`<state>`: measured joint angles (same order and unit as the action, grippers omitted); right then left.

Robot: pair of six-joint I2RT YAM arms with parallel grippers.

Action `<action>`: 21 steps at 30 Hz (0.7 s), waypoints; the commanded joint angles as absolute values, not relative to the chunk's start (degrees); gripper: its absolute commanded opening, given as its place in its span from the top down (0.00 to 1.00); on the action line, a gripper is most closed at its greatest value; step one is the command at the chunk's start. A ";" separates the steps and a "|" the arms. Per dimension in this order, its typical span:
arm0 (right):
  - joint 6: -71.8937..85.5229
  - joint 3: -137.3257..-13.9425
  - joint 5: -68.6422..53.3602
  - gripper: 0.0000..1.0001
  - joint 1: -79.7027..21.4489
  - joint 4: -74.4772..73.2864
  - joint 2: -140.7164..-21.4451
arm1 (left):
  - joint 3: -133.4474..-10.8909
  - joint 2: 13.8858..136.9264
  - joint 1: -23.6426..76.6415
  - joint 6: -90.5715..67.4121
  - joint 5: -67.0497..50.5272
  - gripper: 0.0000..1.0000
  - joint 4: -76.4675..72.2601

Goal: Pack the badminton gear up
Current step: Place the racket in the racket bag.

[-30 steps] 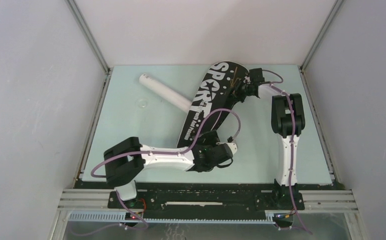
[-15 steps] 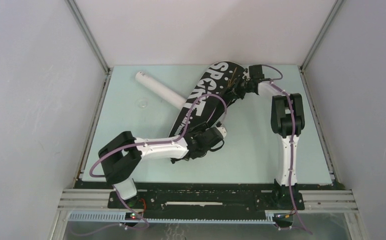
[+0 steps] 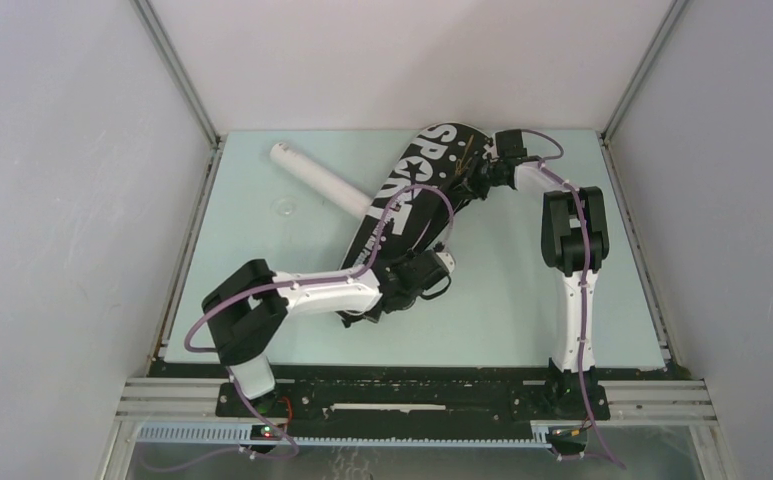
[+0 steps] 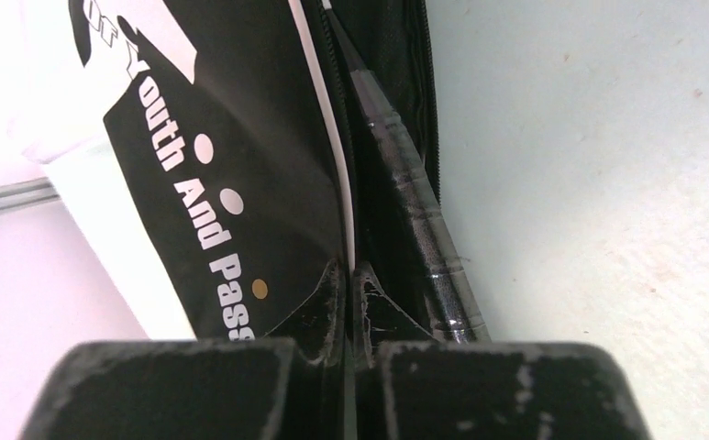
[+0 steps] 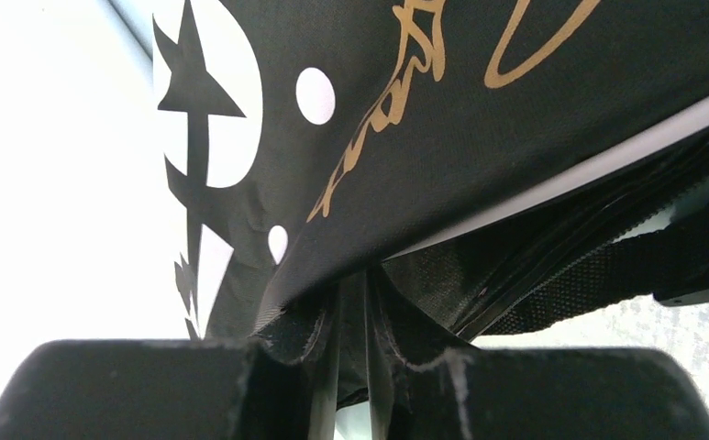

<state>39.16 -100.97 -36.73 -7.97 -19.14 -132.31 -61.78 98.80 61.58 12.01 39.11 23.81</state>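
Well, the black SPORT bag lies slantwise across the middle of the bench, wide end toward the far edge, narrow end nearer the arms. Its side gapes, & a black taped racquet handle shows inside the opening at the narrow end. The white tube lies outside, to the left, one end touching or tucked under the bag, can't tell which.

The left claw is pressed together on the white-piped rim of the top flap at the narrow end. The right claw pinches the flap's rim at the wide end, w/ only a thin bite of cloth btwn the tips.

Risks, as I see it: both grips are on a thin fabric edge, so a lift or tug could let the cloth slide out, esp. on the right. If the arms pull unevenly, the whole bag may skid or swing & knock the tube, which would roll. Raising the narrow end too steeply could let the handle slip out of the gap. The tube isn't packed yet, I'd judge.
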 commanded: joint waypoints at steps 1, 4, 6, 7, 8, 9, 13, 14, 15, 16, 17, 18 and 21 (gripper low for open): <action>38.03 -103.44 -37.14 0.77 -8.46 -20.34 -129.79 | -69.30 95.81 59.89 6.61 30.86 1.00 27.05; 37.49 -102.61 -37.03 0.72 -8.30 -21.88 -127.31 | -72.07 93.43 58.85 5.11 25.01 1.00 28.55; 36.59 -102.19 -36.92 0.69 -8.20 -23.06 -125.41 | -74.17 91.92 58.07 4.46 21.38 1.00 29.07; 36.17 -101.92 -36.92 0.65 -8.13 -23.68 -124.51 | -75.05 91.16 57.52 4.00 19.53 1.00 29.15; 35.66 -101.83 -36.91 0.62 -8.03 -24.46 -123.60 | -75.91 90.58 56.96 3.39 17.69 1.00 29.10; 35.06 -101.79 -36.98 0.59 -7.92 -25.23 -122.52 | -76.68 90.22 56.31 2.51 15.75 1.00 29.16; 31.75 -101.77 -35.96 0.48 -7.52 -29.10 -119.98 | -80.62 90.55 53.61 -1.69 10.01 1.00 30.50; 30.85 -101.84 -35.94 0.47 -7.37 -30.02 -119.59 | -81.20 90.72 52.83 -2.60 8.29 1.00 30.67; 30.01 -101.97 -35.69 0.46 -7.12 -31.15 -119.16 | -81.89 90.78 52.18 -3.43 6.73 1.00 30.75; 29.16 -102.12 -35.45 0.44 -6.86 -32.25 -118.79 | -82.53 90.89 51.54 -4.14 5.06 1.00 30.76; 28.27 -102.38 -35.42 0.44 -6.59 -33.32 -118.46 | -83.20 90.92 50.97 -4.71 3.63 1.00 30.67; 27.03 -102.89 -35.53 0.43 -6.33 -34.89 -118.24 | -83.82 90.91 50.37 -5.20 2.17 1.00 30.54; 22.59 -103.64 -37.30 0.43 -5.37 -39.59 -117.52 | -85.30 90.72 48.89 -6.97 -1.89 1.00 29.62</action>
